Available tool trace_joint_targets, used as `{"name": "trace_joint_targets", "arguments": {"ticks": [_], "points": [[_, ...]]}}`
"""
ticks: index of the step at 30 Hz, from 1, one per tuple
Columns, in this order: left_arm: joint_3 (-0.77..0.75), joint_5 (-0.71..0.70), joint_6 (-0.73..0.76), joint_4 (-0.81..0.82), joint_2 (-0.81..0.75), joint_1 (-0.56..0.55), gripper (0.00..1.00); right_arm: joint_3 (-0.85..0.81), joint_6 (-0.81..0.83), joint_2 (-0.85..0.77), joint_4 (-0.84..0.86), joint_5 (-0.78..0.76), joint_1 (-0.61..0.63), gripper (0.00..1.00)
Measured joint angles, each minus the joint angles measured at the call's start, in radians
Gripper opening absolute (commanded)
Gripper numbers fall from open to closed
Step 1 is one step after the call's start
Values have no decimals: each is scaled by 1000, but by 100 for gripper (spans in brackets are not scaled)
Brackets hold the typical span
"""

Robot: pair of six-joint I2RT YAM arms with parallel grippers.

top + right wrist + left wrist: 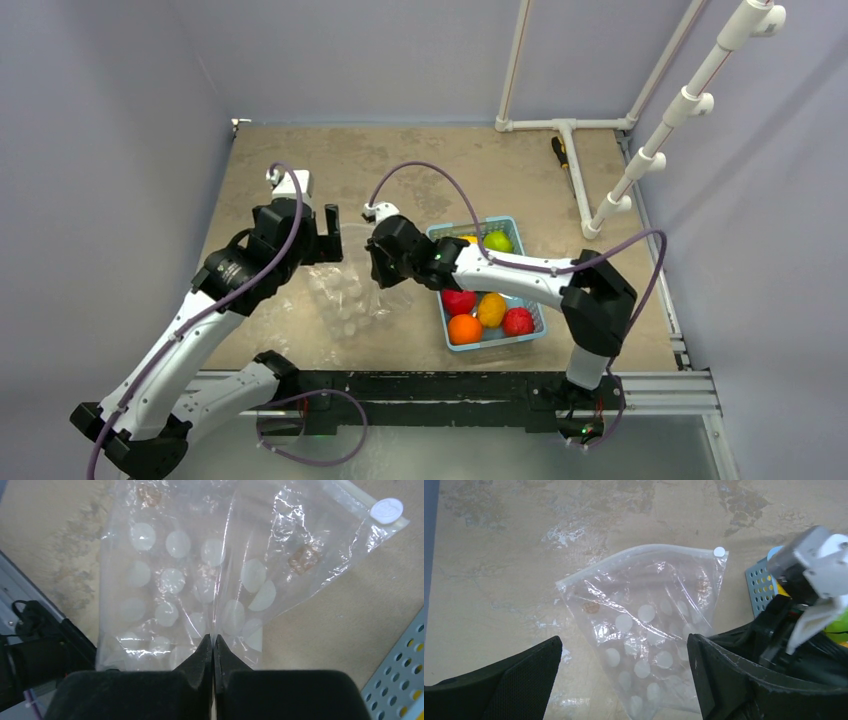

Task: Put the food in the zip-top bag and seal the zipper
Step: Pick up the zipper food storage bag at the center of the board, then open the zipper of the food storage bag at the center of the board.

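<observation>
The zip-top bag [350, 297] lies crinkled on the table between my two grippers, transparent with white dots. In the left wrist view the bag [649, 625] has its whitish zipper [634, 555] along the far edge, with a white slider [719, 551] at the right end. My right gripper [214, 641] is shut on a raised fold of the bag [170, 580]. My left gripper [624, 680] is open above the bag, empty. The food [491, 308] sits in the light-blue basket [440, 310]: green, red, yellow and orange fruits.
The basket's corner shows beside the bag in the right wrist view [400, 680] and the left wrist view [760, 587]. A white pipe frame [575, 170] and a small dark tool [560, 152] are at the back right. Walls close in the table.
</observation>
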State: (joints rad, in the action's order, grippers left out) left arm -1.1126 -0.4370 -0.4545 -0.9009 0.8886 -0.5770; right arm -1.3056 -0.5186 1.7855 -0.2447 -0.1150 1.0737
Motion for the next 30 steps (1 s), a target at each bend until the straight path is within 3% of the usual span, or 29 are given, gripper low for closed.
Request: {"name": "trace_joint_targets", "arguments": {"ticks": [14,26,30], "points": [[-158,-35,-6,-5,78,0,94,23,48,-229,6,-35,8,0],[-330,27,3,-1,172,10,91,215,158,-554,43,-69,12,0],[-407,103,21,0,209,71,89,287,211,-671,83,-54,12,0]]}}
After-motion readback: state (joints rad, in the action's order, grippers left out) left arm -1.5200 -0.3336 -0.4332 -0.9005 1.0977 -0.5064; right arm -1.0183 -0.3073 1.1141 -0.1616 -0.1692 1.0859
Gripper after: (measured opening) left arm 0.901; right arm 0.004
